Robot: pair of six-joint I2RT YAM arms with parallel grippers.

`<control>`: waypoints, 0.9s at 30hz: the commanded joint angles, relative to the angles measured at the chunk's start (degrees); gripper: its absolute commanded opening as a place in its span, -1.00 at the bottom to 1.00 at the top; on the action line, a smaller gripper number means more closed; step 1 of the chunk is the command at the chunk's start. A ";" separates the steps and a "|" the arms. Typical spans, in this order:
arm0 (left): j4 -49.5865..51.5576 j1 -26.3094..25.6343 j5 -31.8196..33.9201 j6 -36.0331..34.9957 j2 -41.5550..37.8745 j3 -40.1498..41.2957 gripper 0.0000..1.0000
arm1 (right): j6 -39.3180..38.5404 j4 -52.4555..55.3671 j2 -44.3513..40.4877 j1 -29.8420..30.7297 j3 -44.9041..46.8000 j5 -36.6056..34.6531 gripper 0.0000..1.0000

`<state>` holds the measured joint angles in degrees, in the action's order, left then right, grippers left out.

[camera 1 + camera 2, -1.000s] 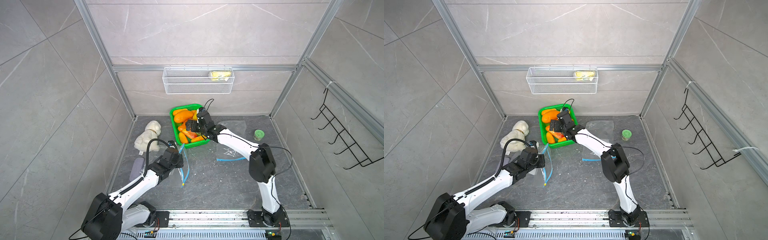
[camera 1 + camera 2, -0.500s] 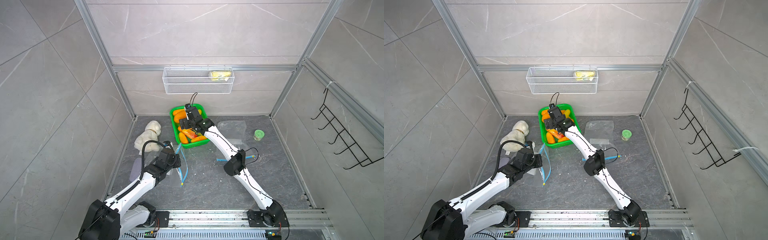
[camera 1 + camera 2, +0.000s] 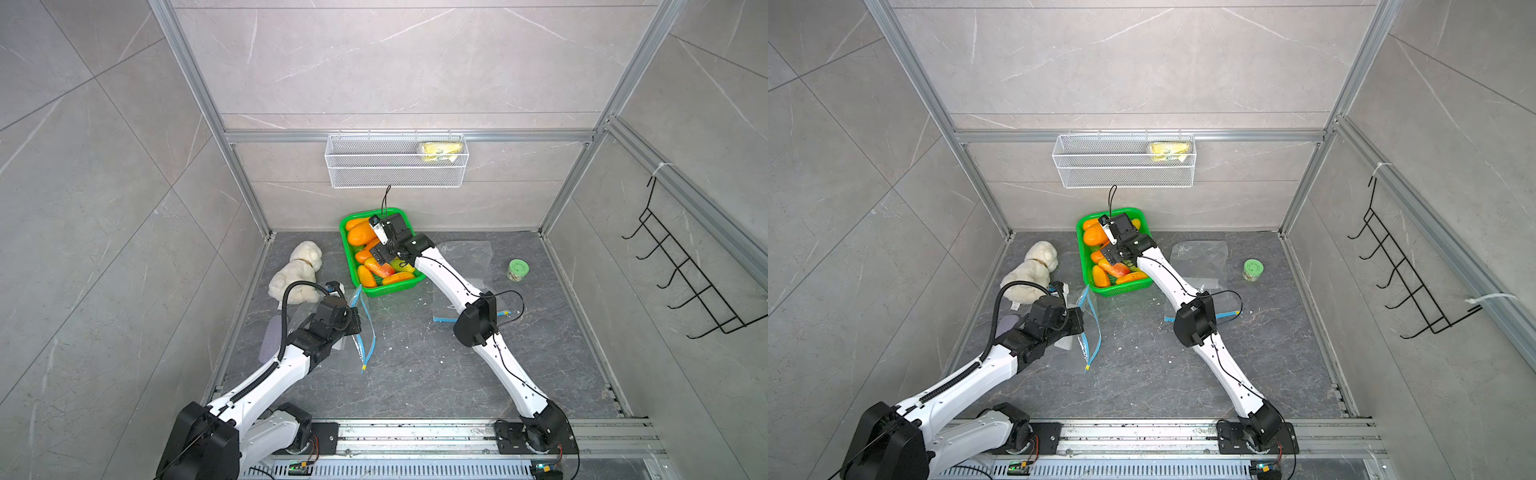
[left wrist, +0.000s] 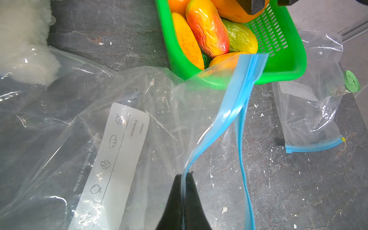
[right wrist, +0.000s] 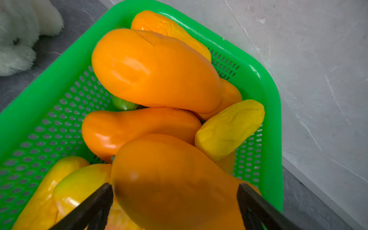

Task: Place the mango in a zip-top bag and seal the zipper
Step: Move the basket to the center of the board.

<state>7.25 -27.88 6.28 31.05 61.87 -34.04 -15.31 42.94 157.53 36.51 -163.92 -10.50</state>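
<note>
A clear zip-top bag [image 4: 119,139] with a blue zipper strip [image 4: 235,103] lies on the dark floor left of the green basket [image 3: 345,249]. My left gripper [image 4: 184,175] is shut on one lip of that zipper strip, and the mouth gapes toward the basket; the strip [image 3: 370,328] shows in both top views. Several orange and yellow mangoes fill the basket [image 5: 272,119]. My right gripper [image 5: 175,186] is just above the fruit in the basket, open wide. One orange mango [image 5: 169,159] sits between its two fingers. In a top view the right gripper [image 3: 1111,253] hides that mango.
A white plush toy [image 3: 297,270] lies left of the basket, close to the left arm. A second clear bag [image 3: 461,270] and a green-lidded jar [image 3: 517,270] sit to the right. A wire shelf [image 3: 395,166] hangs on the back wall, a hook rack [image 3: 685,282] on the right wall.
The right arm's elbow has dropped and swung left, and its gripper has shifted slightly left over the basket. The left gripper has stayed shut on the bag, nearly still.
</note>
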 commanded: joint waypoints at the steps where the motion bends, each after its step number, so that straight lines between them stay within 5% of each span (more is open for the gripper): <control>1: -1.78 0.46 -1.79 -0.62 0.21 -0.05 -1.00 | -6.22 3.31 0.96 -0.33 1.36 1.67 1.00; 6: -2.28 0.46 -2.33 -1.10 1.51 -0.68 -1.00 | -10.07 7.64 1.86 -0.61 1.70 7.78 1.00; 15: -2.15 0.46 -2.86 -1.18 1.60 -1.01 -1.00 | -16.02 2.93 5.07 -0.35 0.82 -8.68 1.00; 20: -1.91 0.54 -2.99 -0.81 0.11 -1.03 -1.00 | -9.84 12.15 2.58 -0.35 0.91 -5.28 0.92; 27: 1.59 0.54 -1.51 -2.07 -3.07 -2.34 -1.00 | -1.48 8.77 -15.21 1.17 25.65 -3.44 0.89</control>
<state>7.81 -27.64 4.27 30.39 61.17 -34.06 -22.06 48.45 151.02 36.38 -147.24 -15.09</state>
